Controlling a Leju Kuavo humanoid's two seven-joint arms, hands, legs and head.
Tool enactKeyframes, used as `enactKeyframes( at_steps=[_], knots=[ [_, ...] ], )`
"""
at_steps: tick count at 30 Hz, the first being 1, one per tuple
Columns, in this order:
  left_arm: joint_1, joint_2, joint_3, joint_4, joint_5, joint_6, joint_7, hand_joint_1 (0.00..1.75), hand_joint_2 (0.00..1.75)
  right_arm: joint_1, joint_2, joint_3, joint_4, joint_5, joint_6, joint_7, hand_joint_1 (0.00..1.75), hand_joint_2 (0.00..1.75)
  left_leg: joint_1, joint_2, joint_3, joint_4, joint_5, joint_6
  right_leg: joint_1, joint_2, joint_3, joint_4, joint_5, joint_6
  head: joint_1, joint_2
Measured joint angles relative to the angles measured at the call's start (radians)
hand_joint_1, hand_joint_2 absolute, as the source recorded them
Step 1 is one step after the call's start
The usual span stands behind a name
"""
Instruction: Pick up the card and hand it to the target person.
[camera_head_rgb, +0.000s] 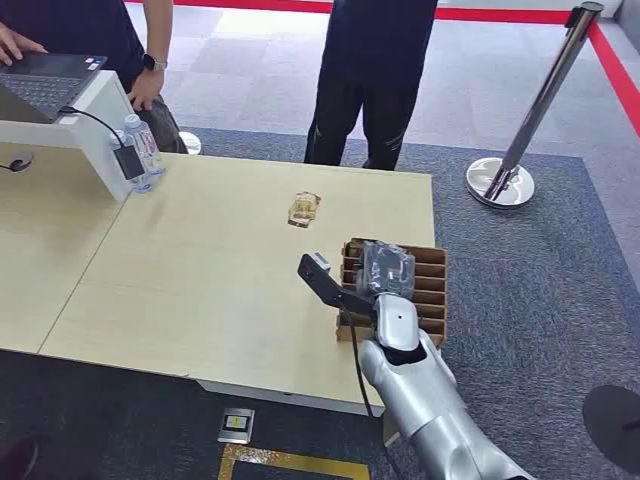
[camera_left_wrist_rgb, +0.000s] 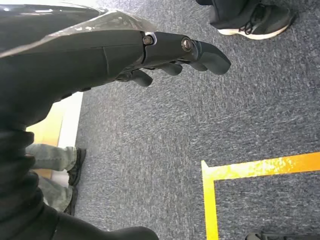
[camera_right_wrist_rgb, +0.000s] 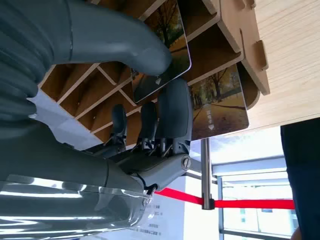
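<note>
We see a slotted rack standing on the counter near its right front corner, and our right hand sits over it. In the right wrist view that hand pinches a card standing in one slot, with a second card in the next slot beside it. A small packet lies on the counter behind the rack, to its left. Far left, two bottles stand against a raised stand carrying a laptop. A person stands behind the counter, and a post stands on the floor to the right. Our left hand hangs over the carpet.
</note>
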Motion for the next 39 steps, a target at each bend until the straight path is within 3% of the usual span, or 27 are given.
enactKeyframes(
  at_steps=[24,31,35,39],
  knots=[
    [0.0,0.0,0.0,0.0,0.003,0.0,-0.002,0.0,1.75,0.0,0.006,0.0,0.003,-0.002,0.005,-0.007,1.03,1.75,0.0,0.0,0.0,0.0,0.0,0.0,0.0,0.0,0.0,0.0,0.0,0.0,0.0,0.0],
    [0.0,0.0,0.0,0.0,0.003,0.0,-0.003,0.0,1.75,-0.001,0.007,0.0,0.012,-0.002,0.007,-0.006,0.93,1.75,0.0,0.0,0.0,0.0,0.0,0.0,0.0,0.0,0.0,0.0,0.0,0.0,0.0,0.0],
    [0.0,0.0,0.0,0.0,0.003,0.0,-0.003,0.0,1.75,-0.001,0.008,0.0,0.023,-0.002,0.009,-0.007,0.72,1.75,0.0,0.0,0.0,0.0,0.0,0.0,0.0,0.0,0.0,0.0,0.0,0.0,0.0,0.0],
    [0.0,0.0,0.0,0.0,0.002,0.001,-0.003,0.0,1.75,-0.002,0.012,0.0,0.032,-0.001,0.012,-0.006,0.73,1.75,0.0,0.0,0.0,0.0,0.0,0.0,0.0,0.0,0.0,0.0,0.0,0.0,0.0,0.0]
  ],
)
